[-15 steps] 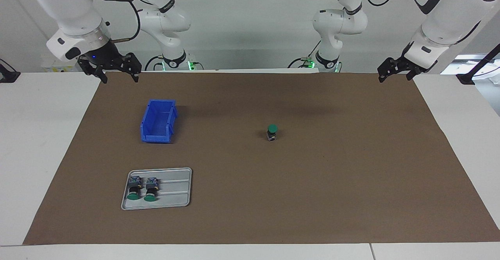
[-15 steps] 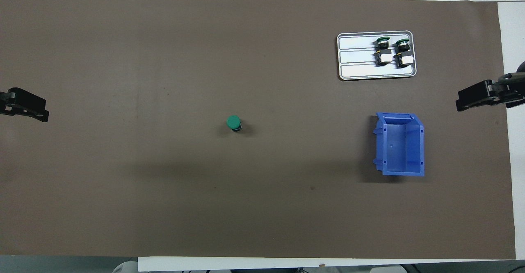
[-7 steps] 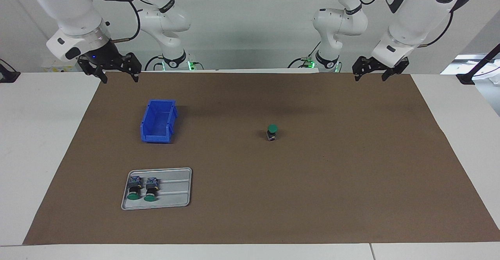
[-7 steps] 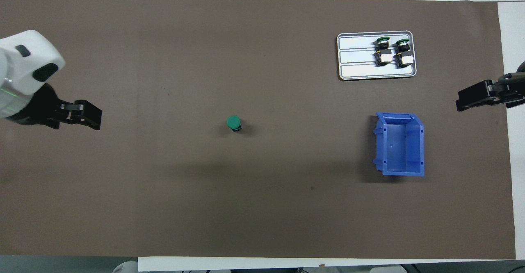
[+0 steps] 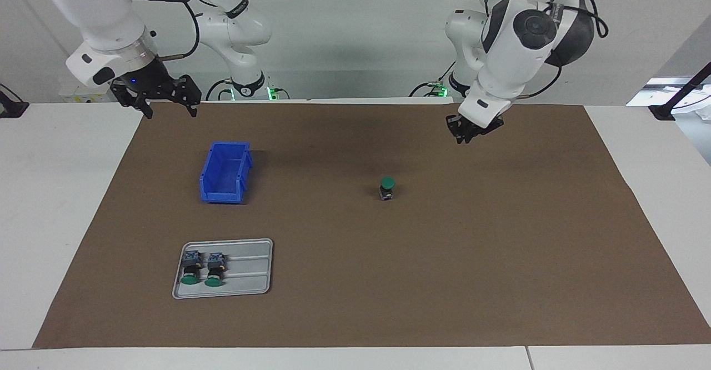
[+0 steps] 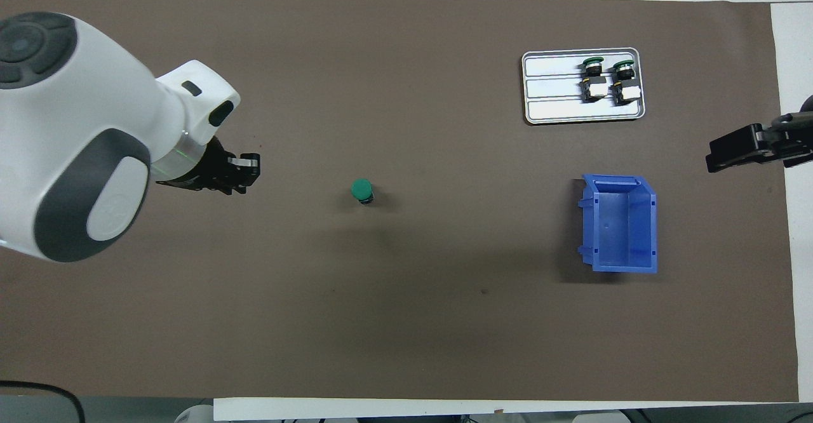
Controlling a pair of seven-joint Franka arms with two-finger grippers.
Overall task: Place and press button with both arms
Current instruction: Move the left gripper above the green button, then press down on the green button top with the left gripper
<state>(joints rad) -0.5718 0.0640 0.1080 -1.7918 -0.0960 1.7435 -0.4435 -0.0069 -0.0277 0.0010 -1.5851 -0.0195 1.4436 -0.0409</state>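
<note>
A button (image 5: 387, 188) (image 6: 362, 190) stands upright near the middle of the brown mat, green cap up, with nothing touching it. My left gripper (image 5: 462, 138) (image 6: 251, 172) hangs in the air over the mat between the button and the left arm's end of the table. Its fingertips are drawn together with nothing between them. My right gripper (image 5: 170, 114) (image 6: 710, 158) waits open and empty over the mat's edge at the right arm's end, close to the blue bin.
A blue bin (image 5: 225, 171) (image 6: 619, 223) sits toward the right arm's end. Farther from the robots than the bin, a grey tray (image 5: 250, 270) (image 6: 552, 93) holds two more green-capped buttons lying on their sides.
The left arm has swung in from its end of the table toward the button, and its gripper has closed from wide open. The right arm and the button have not moved.
</note>
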